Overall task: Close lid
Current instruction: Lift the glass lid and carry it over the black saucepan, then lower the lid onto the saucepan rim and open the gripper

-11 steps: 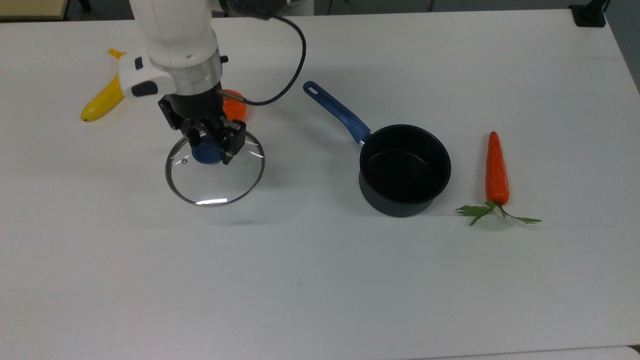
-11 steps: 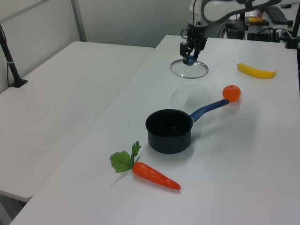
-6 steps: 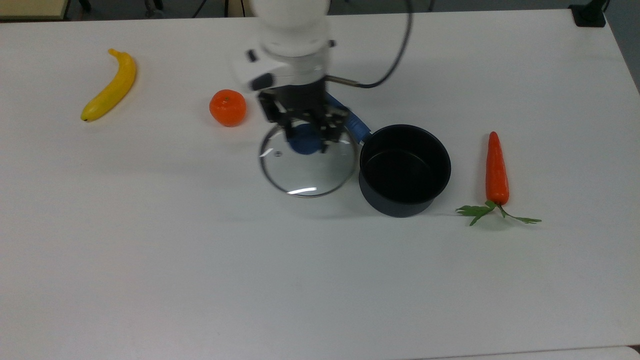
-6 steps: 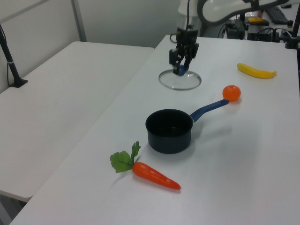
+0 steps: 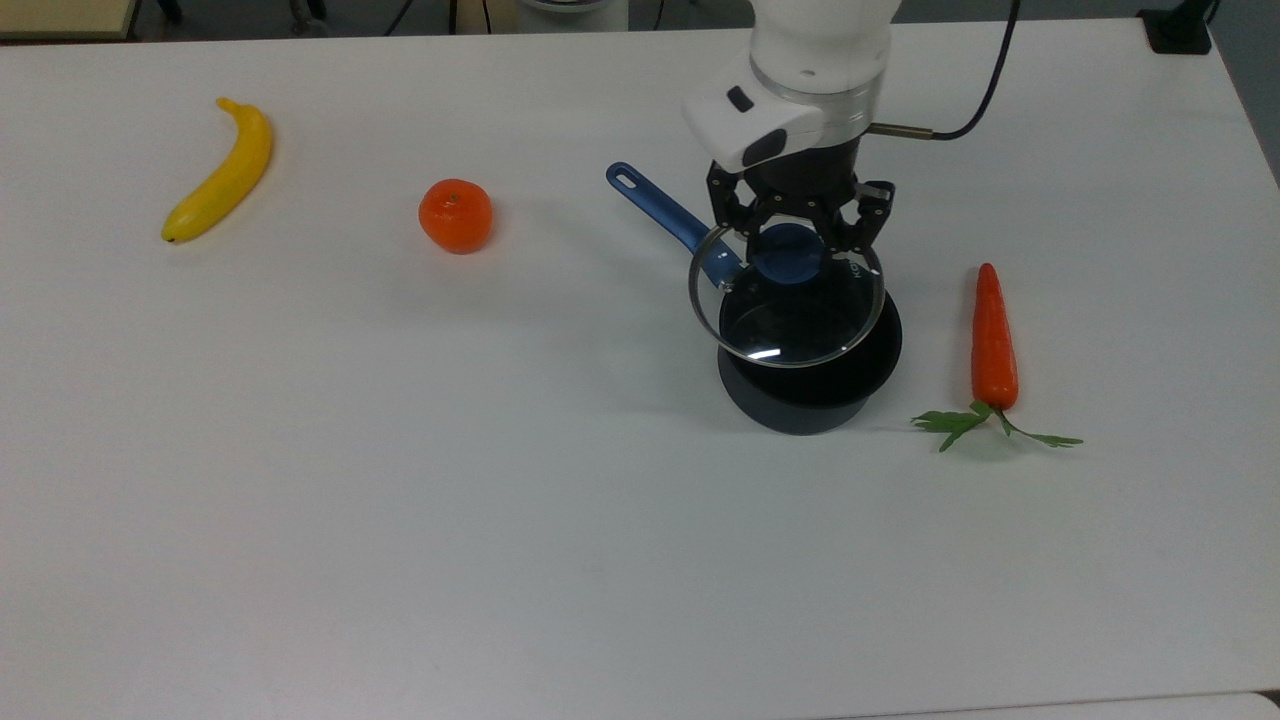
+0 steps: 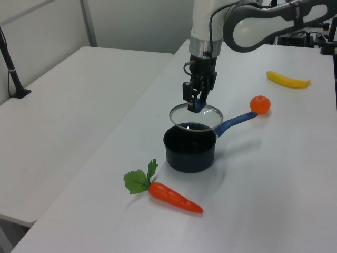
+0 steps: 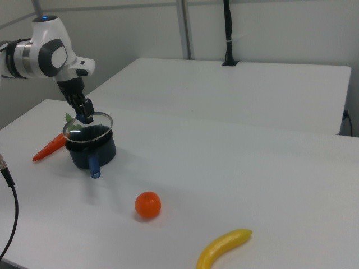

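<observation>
Under the pincer [image 5: 790,245], lid [image 5: 800,325] (knob clamped)

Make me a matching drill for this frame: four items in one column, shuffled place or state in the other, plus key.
Items:
1. lid
2. saucepan
3. banana
4. carrot

Place or state:
A. lying at the top view's far left
B. on the table, open, blue handle
C. held by its knob in the gripper, above the pan
D. lying at the top view's right of the pan

Pairs: 1-C, 2-B, 3-A, 4-D

Lid [image 6: 196,116] in end effector [image 6: 194,105], above saucepan [image 6: 190,147]
</observation>
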Motion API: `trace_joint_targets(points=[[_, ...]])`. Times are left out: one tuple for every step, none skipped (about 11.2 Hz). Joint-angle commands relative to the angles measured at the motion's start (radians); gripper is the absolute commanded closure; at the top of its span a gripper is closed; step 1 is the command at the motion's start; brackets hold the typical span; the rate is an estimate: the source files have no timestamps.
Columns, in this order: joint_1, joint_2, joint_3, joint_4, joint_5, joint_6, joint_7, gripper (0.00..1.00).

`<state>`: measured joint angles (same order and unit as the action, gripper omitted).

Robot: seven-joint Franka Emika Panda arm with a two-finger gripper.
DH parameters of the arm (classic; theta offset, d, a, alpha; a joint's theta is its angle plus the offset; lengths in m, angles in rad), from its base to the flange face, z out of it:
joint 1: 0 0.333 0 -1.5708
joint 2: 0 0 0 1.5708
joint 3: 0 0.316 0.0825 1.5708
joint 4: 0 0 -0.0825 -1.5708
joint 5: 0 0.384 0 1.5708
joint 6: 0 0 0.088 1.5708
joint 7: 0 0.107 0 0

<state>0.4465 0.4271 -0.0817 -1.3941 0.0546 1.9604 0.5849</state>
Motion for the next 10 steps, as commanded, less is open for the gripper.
trace_joint_targets(points=[[0.038,0.071,-0.017,0.075,-0.01,-0.015,0.053,0.57],[0.056,0.085,-0.018,0.076,-0.013,-0.008,0.053,0.57],[0.061,0.099,-0.018,0.076,-0.015,-0.005,0.058,0.56],[0.067,0.102,-0.018,0.078,-0.015,0.005,0.065,0.56],[0.069,0.104,-0.018,0.076,-0.016,0.024,0.067,0.56],[0.069,0.116,-0.02,0.078,-0.016,0.038,0.078,0.56],[0.069,0.119,-0.02,0.078,-0.021,0.049,0.082,0.56],[0.069,0.121,-0.02,0.078,-0.031,0.051,0.082,0.56],[0.069,0.122,-0.02,0.078,-0.038,0.052,0.082,0.55],[0.069,0.124,-0.018,0.078,-0.047,0.054,0.081,0.55]])
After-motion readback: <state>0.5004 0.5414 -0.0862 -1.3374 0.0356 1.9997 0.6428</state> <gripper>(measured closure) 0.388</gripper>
